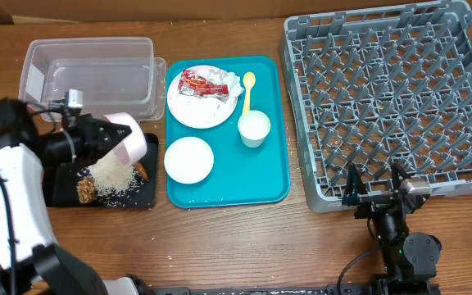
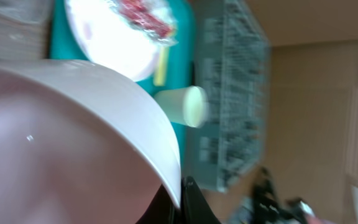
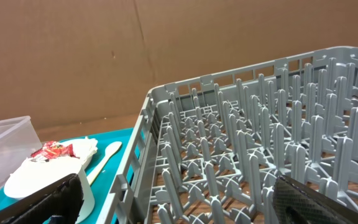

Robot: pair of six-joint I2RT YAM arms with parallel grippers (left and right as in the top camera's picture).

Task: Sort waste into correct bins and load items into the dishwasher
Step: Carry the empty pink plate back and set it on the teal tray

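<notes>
Left claw [image 1: 97, 141] clamps the bowl [image 1: 129, 135] tipped over, dumping rice [image 1: 109, 174] onto the black tray [image 1: 56, 187] right beneath it, while right claw [image 1: 374, 182] hangs open.

Overhead looks straight down on the table [image 1: 220, 238]; both wrist views, low and close, share the dish rack [image 3: 241, 162].
</notes>
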